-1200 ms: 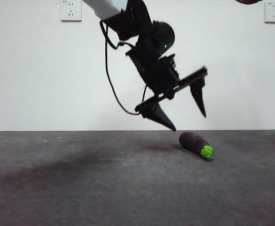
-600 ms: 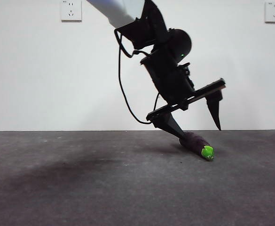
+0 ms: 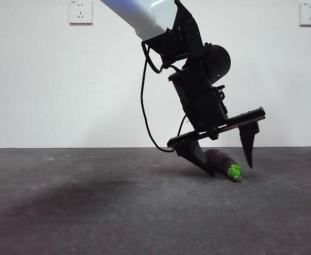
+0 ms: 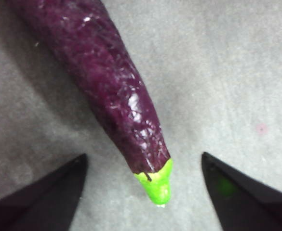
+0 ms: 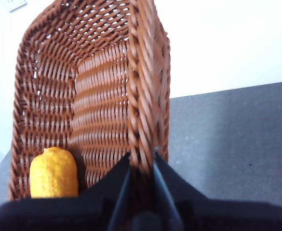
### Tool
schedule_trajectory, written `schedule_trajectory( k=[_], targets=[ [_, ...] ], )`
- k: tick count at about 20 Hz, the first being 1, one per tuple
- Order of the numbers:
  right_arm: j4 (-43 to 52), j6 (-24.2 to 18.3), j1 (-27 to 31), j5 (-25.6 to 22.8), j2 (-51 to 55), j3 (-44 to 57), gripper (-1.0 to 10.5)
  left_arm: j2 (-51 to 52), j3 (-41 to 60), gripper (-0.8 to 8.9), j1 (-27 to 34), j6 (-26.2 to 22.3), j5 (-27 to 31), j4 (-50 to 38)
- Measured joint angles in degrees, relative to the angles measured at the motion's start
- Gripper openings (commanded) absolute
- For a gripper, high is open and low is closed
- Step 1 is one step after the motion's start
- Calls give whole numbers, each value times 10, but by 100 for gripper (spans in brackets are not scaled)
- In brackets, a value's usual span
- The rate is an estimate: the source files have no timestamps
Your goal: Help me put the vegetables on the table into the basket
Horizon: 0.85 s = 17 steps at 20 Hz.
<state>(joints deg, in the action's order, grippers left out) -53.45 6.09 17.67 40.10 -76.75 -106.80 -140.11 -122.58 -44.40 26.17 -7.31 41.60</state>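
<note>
A dark purple eggplant (image 3: 221, 160) with a bright green cap lies on the grey table (image 3: 91, 212), right of centre. My left gripper (image 3: 230, 170) has come down over it, open, one fingertip on each side of the capped end. The left wrist view shows the eggplant (image 4: 107, 86) between the two spread black jaws, its green tip toward the camera. My right gripper (image 5: 141, 161) is shut on the braided rim of the brown wicker basket (image 5: 102, 96), held up off the table. A yellow bell pepper (image 5: 54, 173) rests inside it. No potato is in view.
A white wall with two sockets (image 3: 80, 11) stands behind the table. The left arm's black cable (image 3: 147, 111) hangs beside the wrist. Dark table surface (image 5: 227, 139) stretches beside the basket.
The left arm has swung right and down. Its open jaws went from above and left of the eggplant to straddling the capped end at table level. The eggplant has not moved.
</note>
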Motion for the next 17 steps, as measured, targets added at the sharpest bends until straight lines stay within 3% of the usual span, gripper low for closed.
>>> schedule_trajectory(
  k=[4, 8, 17],
  targets=[
    [-1, 0, 0, 0, 0, 0, -12, -3, 0, 57, 1, 0, 1, 2],
    [-1, 0, 0, 5, 0, 0, -12, -4, 0, -11, 2, 0, 0, 11],
    [-2, -1, 0, 8, 0, 0, -12, -8, 0, -6, 0, -2, -30, -9]
  ],
)
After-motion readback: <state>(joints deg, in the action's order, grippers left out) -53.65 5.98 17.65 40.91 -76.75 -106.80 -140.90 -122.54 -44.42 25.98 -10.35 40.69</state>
